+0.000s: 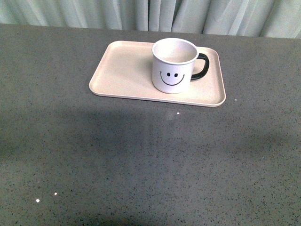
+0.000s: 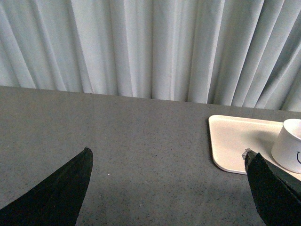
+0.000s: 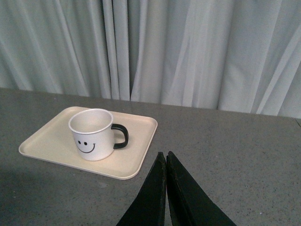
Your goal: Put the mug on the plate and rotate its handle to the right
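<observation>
The white mug [image 1: 172,66] with a black smiley face stands upright on the right half of the pale beige plate [image 1: 123,70]. Its black handle [image 1: 201,66] points right. Neither arm shows in the front view. In the left wrist view my left gripper [image 2: 168,160] is open and empty above the table, with the plate [image 2: 235,141] and the mug's edge [image 2: 290,146] beside one fingertip. In the right wrist view my right gripper [image 3: 165,154] is shut and empty, apart from the plate [image 3: 51,139], the mug [image 3: 91,134] and the handle [image 3: 121,136].
The grey speckled table [image 1: 141,160] runs back to pale pleated curtains [image 1: 150,14] at its far edge. Nothing else stands on the table.
</observation>
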`<move>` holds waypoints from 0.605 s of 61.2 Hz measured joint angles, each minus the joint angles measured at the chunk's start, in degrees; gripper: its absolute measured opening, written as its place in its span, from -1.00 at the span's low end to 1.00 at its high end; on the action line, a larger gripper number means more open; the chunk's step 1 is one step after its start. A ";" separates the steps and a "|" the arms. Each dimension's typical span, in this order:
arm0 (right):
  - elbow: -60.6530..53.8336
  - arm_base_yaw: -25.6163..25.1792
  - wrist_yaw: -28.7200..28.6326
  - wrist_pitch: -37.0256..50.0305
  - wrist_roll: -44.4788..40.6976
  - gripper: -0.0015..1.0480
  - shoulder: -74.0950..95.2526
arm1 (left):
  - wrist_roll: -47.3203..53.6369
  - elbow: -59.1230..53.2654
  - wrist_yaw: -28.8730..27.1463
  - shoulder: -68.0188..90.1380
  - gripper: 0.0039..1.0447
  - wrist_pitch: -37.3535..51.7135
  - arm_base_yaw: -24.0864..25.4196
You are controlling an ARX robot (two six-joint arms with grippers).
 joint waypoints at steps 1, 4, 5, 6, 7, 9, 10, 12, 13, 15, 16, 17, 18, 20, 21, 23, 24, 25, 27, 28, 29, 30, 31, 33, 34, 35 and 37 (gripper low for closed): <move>0.00 0.00 0.00 -0.42 0.00 -0.97 -0.42 | 0.00 0.00 -0.02 0.00 0.83 0.00 0.00; 0.00 0.00 0.00 -1.36 0.00 -0.97 -1.33 | 0.02 0.00 -0.02 0.00 0.83 0.00 0.00; 0.00 0.00 0.00 -1.51 0.00 -0.97 -1.51 | 0.00 0.00 -0.02 0.00 0.83 0.00 0.00; 0.00 0.00 0.00 -1.86 0.00 -0.97 -1.84 | 0.00 0.00 -0.02 0.00 0.83 0.00 0.00; 0.00 -0.02 0.00 -2.05 0.00 -0.97 -2.03 | 0.00 0.00 -0.02 0.00 0.83 0.00 0.00; 0.00 0.00 0.00 -2.71 0.00 -0.97 -2.71 | 0.02 0.00 -0.02 0.00 0.83 0.00 0.00; 0.00 -0.02 0.00 -2.86 0.00 -0.97 -2.86 | 0.00 0.00 -0.02 0.00 0.83 0.00 0.00; 0.00 0.00 0.00 -3.48 0.00 -0.97 -3.50 | 0.00 0.00 -0.02 0.00 0.83 0.00 0.00; 0.00 -0.02 0.00 -3.78 0.00 -0.97 -3.78 | 0.02 0.00 -0.02 0.00 0.83 0.00 0.00; 0.00 0.00 0.00 -4.50 0.00 -0.97 -4.52 | 0.02 0.00 -0.02 0.00 0.83 0.00 0.00; 0.00 0.00 0.00 -4.79 0.00 -0.97 -4.79 | 0.00 0.00 -0.02 0.00 0.83 0.00 0.00; 0.00 0.00 0.00 -5.05 0.00 -0.97 -5.05 | 0.00 0.00 -0.02 0.00 0.83 0.00 0.00; 0.00 0.00 0.00 -5.33 0.00 -0.97 -5.33 | 0.00 0.00 -0.02 0.00 0.83 0.00 0.00; 0.00 0.00 0.00 -5.73 0.00 -0.97 -5.70 | 0.00 0.00 -0.02 0.00 0.83 0.00 0.00; 0.00 0.00 0.00 -5.97 0.00 -0.97 -5.95 | 0.00 0.00 -0.02 0.00 0.83 0.00 0.00; 0.00 0.00 0.02 -7.56 0.02 -0.97 -7.43 | 0.00 0.00 -0.02 0.00 0.83 0.00 0.00; 0.00 0.00 0.04 -9.84 0.00 -0.97 -8.83 | 0.00 0.00 0.00 0.00 0.83 0.00 0.00; 0.00 0.00 -0.11 -12.20 0.00 -0.97 -10.49 | 0.00 0.00 -0.02 0.00 0.83 0.00 0.00; 0.00 0.00 0.11 -14.73 0.00 -0.97 -12.76 | 0.00 0.00 -0.04 0.00 0.83 0.00 0.00; 0.00 0.00 0.04 -15.41 0.02 -0.97 -13.88 | 0.00 0.00 -0.02 0.00 0.83 0.00 0.00; 0.00 0.00 0.00 -15.54 0.02 -0.97 -14.34 | 0.00 0.00 -0.04 0.00 0.83 0.00 0.00; 0.00 0.00 0.00 -15.69 0.02 -0.97 -15.04 | 0.02 0.00 -0.02 0.00 0.83 0.00 0.00; 0.00 0.00 0.00 -15.80 0.00 -0.97 -15.41 | 0.00 0.00 -0.02 0.00 0.83 0.00 0.00; 0.00 0.00 0.00 -15.91 0.00 -0.97 -15.56 | 0.02 0.00 -0.02 0.00 0.83 0.00 0.00; 0.00 0.00 0.00 -15.93 0.00 -0.97 -15.58 | 0.00 0.00 -0.02 0.00 0.83 0.00 0.00; 0.00 0.00 0.04 -15.98 0.00 -0.97 -15.58 | 0.00 0.00 -0.02 0.00 0.83 0.00 0.00; 0.00 0.00 0.02 -15.98 0.02 -0.97 -15.63 | 0.00 0.00 -0.02 0.00 0.83 0.00 0.00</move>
